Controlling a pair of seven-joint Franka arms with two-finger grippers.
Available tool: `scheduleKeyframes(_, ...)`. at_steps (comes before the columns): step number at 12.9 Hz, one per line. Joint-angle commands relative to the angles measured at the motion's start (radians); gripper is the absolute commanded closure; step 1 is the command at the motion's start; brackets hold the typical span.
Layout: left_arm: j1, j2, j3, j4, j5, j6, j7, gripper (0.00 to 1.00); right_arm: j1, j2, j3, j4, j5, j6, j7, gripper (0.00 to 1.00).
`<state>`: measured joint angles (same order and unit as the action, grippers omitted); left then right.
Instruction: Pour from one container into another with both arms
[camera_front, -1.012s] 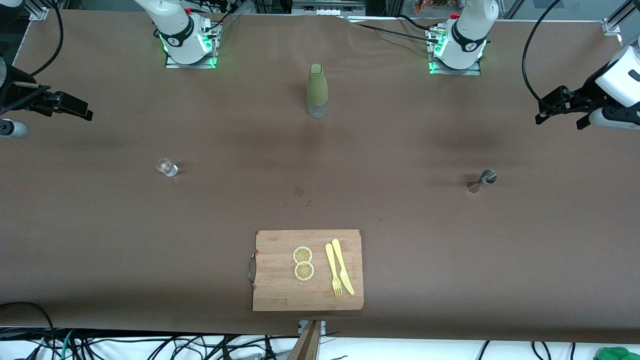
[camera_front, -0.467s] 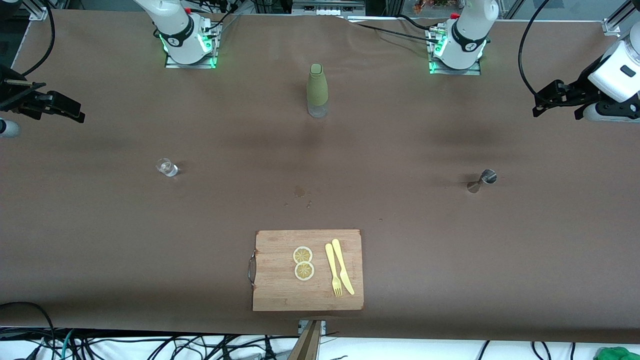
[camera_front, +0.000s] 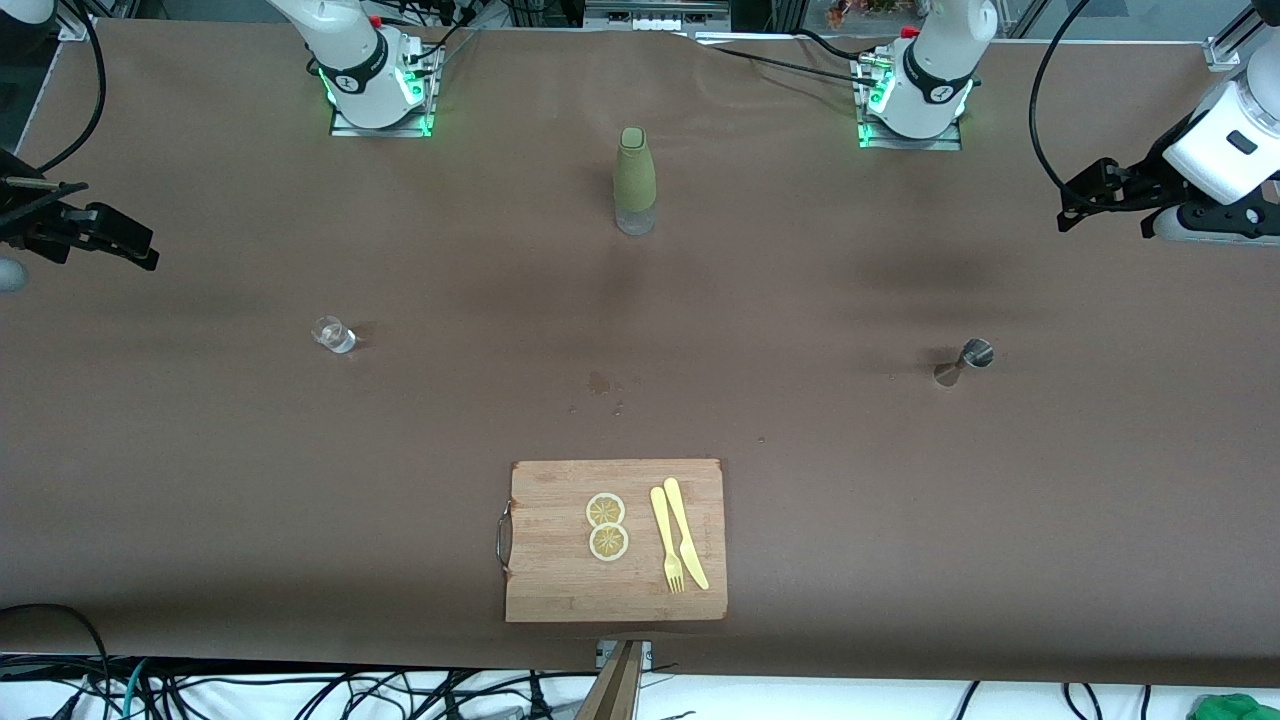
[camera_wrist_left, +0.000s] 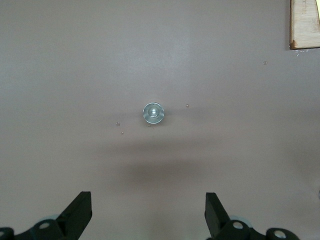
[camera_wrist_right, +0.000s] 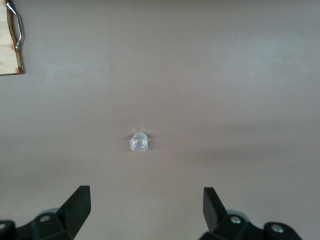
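Glass cup (camera_front: 334, 334) and jigger (camera_front: 965, 361) stand untouched on the worktop (camera_front: 800, 300) — contents unclear — left tool (camera_wrist_left: 147, 220) and right tool (camera_wrist_right: 147, 216) both spread, high over the ends.

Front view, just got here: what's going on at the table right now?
Nothing is held yet. The glass cup stands alone toward the right arm's end of the table, the metal jigger toward the left arm's end. The right end effector hangs open over the table's edge at its own end; the left end effector hangs open at the other end. Each wrist view looks down on its own container. A green bottle and a cutting board with cutlery sit mid-table, untouched.
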<state>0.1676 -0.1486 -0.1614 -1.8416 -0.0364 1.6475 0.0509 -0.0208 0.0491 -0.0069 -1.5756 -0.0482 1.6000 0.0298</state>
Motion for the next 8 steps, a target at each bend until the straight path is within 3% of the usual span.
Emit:
scheduleKeyframes(1, -0.006, -0.012, -0.004, -0.011, 0.032, -0.006, -0.013, 0.00, 0.005, 0.011, -0.005, 0.026, -0.010, -0.009, 0.024, 0.00)
scheduleKeyframes(8, -0.005, -0.012, -0.004, -0.010, 0.027, -0.005, -0.013, 0.00, 0.007, 0.011, -0.005, 0.026, -0.005, -0.011, 0.033, 0.00)
